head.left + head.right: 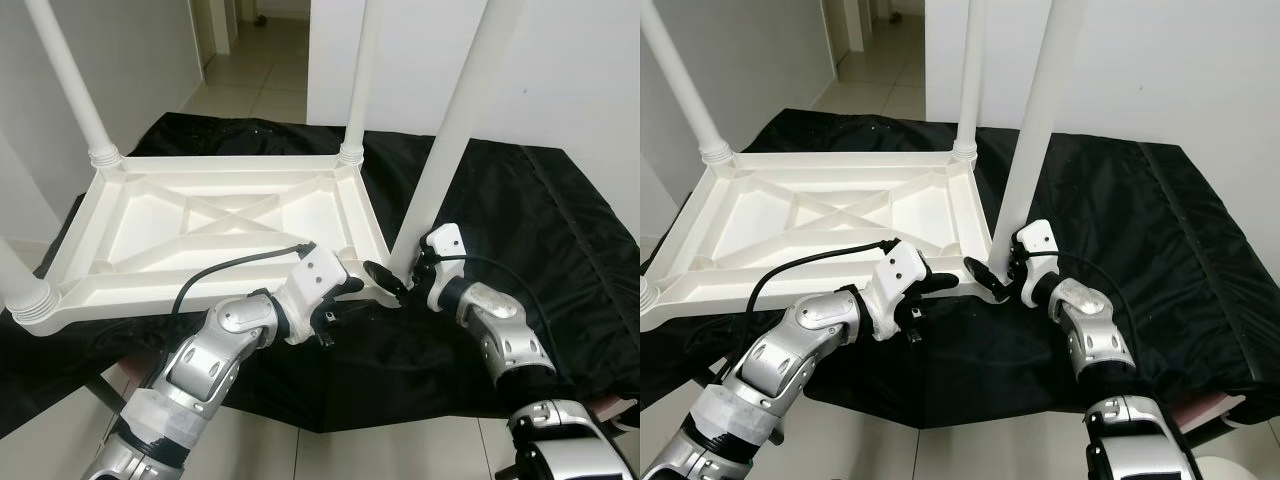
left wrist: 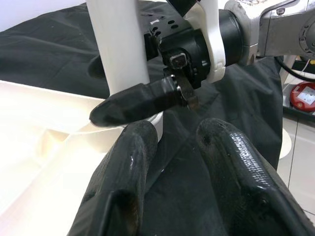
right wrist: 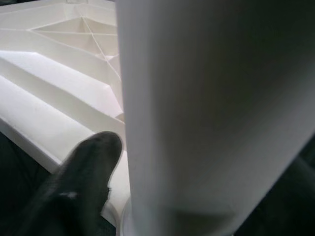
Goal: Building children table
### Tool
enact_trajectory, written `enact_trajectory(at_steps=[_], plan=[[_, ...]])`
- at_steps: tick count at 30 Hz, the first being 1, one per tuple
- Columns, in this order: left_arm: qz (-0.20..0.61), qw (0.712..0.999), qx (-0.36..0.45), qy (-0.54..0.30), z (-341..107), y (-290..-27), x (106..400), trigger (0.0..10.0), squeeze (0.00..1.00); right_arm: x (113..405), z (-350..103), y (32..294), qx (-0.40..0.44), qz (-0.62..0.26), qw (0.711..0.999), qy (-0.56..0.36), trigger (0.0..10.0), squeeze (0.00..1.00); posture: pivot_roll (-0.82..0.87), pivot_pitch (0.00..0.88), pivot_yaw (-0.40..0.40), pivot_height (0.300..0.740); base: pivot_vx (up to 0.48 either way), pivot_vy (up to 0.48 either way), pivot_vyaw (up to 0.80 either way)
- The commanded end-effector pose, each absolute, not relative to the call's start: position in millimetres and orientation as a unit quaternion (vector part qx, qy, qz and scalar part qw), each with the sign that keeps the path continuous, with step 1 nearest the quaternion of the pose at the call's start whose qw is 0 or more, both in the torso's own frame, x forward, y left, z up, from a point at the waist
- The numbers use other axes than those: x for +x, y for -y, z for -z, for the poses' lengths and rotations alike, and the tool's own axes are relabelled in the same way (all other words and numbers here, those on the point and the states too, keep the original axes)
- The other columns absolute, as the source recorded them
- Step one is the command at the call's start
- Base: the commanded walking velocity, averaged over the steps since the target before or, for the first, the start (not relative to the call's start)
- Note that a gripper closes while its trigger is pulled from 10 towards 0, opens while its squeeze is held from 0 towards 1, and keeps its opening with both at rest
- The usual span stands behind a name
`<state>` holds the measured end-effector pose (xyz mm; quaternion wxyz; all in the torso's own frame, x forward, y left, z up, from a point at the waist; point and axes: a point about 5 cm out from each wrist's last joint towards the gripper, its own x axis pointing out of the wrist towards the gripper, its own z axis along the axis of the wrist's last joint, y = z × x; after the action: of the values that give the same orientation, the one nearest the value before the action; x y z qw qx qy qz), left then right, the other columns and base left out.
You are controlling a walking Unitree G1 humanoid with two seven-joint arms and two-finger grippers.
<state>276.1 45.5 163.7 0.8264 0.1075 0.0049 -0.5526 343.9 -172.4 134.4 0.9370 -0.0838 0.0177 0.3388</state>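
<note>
Black cloth [image 1: 560, 220]: right gripper [image 1: 405, 280] clamps table leg [image 1: 445, 140] at tabletop [image 1: 200, 225] corner.

The upturned table [image 1: 215, 225] and the leg [image 1: 440, 150] at the right gripper [image 1: 412, 272] are plain white. Beneath both grippers lies a black cloth [image 1: 520, 210] (slightly glossy). The left gripper [image 1: 360, 303] has black fingers; the arms are silver. Floor tiles [image 1: 250, 90] beyond are pale beige.

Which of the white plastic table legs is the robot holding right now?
The white plastic leg at the near right corner of the upturned white tabletop. The right gripper grips its base; the other three legs stand untouched.
</note>
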Motion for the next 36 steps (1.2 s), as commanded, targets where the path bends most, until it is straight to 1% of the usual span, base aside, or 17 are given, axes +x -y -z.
enact_trajectory(at_steps=[1, 2, 3, 4, 5, 15, 16, 22, 24, 26, 27, 28, 30, 31, 33, 34, 36], plan=[[0.558, 0.823, 0.111, -0.007, -164.3, -45.8, 276.3, 10.0, 0.0, 343.9, -132.4, 171.5, -0.089, -0.345, 0.934, -0.023, 10.0, 0.0, 0.04, 0.0, -0.024, 0.74, 0.0, 0.0, 0.0], [0.558, 0.823, 0.111, -0.007, -164.5, -45.8, 276.5, 10.0, 0.0, 345.9, -132.3, 171.9, -0.094, -0.35, 0.932, -0.027, 4.9, 0.0, 0.04, 0.0, -0.023, 0.74, 0.0, 0.0, 0.0], [0.558, 0.823, 0.111, -0.007, -164.5, -45.8, 276.5, 10.0, 0.0, 345.9, -132.3, 171.9, -0.094, -0.35, 0.932, -0.027, 4.9, 0.0, 0.04, 0.0, -0.023, 0.74, 0.0, 0.0, 0.0], [0.557, 0.823, 0.111, -0.007, -164.6, -45.6, 276.4, 10.0, 0.0, 347.2, -131.5, 172.0, -0.098, -0.354, 0.93, -0.031, 2.8, 0.0, 0.04, 0.0, -0.025, 0.74, 0.0, 0.0, 0.0], [0.557, 0.823, 0.112, -0.006, -164.6, -45.5, 276.3, 10.0, 0.0, 347.5, -130.3, 172.3, -0.097, -0.357, 0.928, -0.035, 0.0, 0.0, 0.04, 0.0, -0.026, 0.74, 0.0, 0.0, 0.0], [0.557, 0.823, 0.111, -0.007, -164.3, -45.7, 276.1, 10.0, 0.0, 345.8, -125.5, 176.2, -0.083, -0.363, 0.927, -0.042, 0.0, 0.0, 0.04, 0.0, -0.022, 0.74, 0.0, 0.0, 0.0], [0.557, 0.823, 0.112, -0.007, -164.2, -45.7, 276.0, 10.0, 0.0, 345.4, -125.0, 178.0, -0.073, -0.353, 0.932, -0.039, 10.0, 0.0, 0.04, 0.0, -0.018, 0.74, 0.0, 0.0, 0.0], [0.559, 0.821, 0.111, -0.008, -164.5, -45.7, 275.6, 10.0, 0.0, 346.7, -124.2, 180.5, -0.05, -0.334, 0.941, -0.029, 10.0, 0.0, 0.03, 0.0, -0.019, 0.74, 0.0, 0.0, 0.0], [0.561, 0.821, 0.11, -0.009, -163.8, -45.0, 274.8, 10.0, 0.0, 344.9, -124.0, 179.0, -0.044, -0.297, 0.954, -0.014, 10.0, 0.0, 0.03, 0.0, -0.014, 0.74, 0.0, 0.0, 0.0], [0.562, 0.82, 0.11, -0.009, -163.4, -44.4, 274.2, 10.0, 0.0, 343.5, -124.1, 178.1, -0.037, -0.278, 0.96, -0.005, 10.0, 0.0, 0.03, 0.0, -0.013, 0.74, 0.0, 0.0, 0.0], [0.562, 0.82, 0.11, -0.009, -163.4, -44.4, 274.2, 10.0, 0.0, 343.5, -124.1, 178.1, -0.037, -0.278, 0.96, -0.005, 10.0, 0.0, 0.03, 0.0, -0.013, 0.74, 0.0, 0.0, 0.0], [0.563, 0.819, 0.109, -0.009, -163.3, -44.1, 273.8, 10.0, 0.0, 342.2, -124.5, 177.3, -0.036, -0.258, 0.966, 0.002, 10.0, 0.0, 0.03, 0.0, -0.014, 0.74, 0.0, 0.0, 0.0], [0.563, 0.819, 0.109, -0.009, -163.3, -44.1, 273.8, 10.0, 0.0, 342.2, -124.5, 177.3, -0.036, -0.258, 0.966, 0.002, 10.0, 0.0, 0.03, 0.0, -0.014, 0.74, 0.0, 0.0, 0.0], [0.563, 0.819, 0.109, -0.009, -163.2, -44.4, 273.8, 10.0, 0.0, 340.5, -125.7, 175.4, -0.029, -0.226, 0.974, 0.013, 10.0, 0.0, 0.03, 0.0, -0.015, 0.74, 0.0, 0.0, 0.0], [0.563, 0.819, 0.109, -0.009, -163.2, -44.4, 273.8, 10.0, 0.0, 340.5, -125.7, 175.4, -0.029, -0.226, 0.974, 0.013, 10.0, 0.0, 0.03, 0.0, -0.015, 0.74, 0.0, 0.0, 0.0], [0.562, 0.82, 0.11, -0.01, -163.3, -44.9, 274.0, 10.0, 0.0, 338.7, -127.3, 173.1, -0.02, -0.183, 0.983, 0.022, 10.0, 0.0, 0.03, 0.0, -0.016, 0.74, 0.0, 0.0, 0.0], [0.561, 0.821, 0.109, -0.01, -163.2, -45.8, 273.4, 10.0, 0.0, 331.2, -129.7, 163.0, 0.002, -0.123, 0.991, 0.041, 10.0, 0.0, 0.03, 0.0, -0.019, 0.74, 0.0, 0.0, 0.0]])
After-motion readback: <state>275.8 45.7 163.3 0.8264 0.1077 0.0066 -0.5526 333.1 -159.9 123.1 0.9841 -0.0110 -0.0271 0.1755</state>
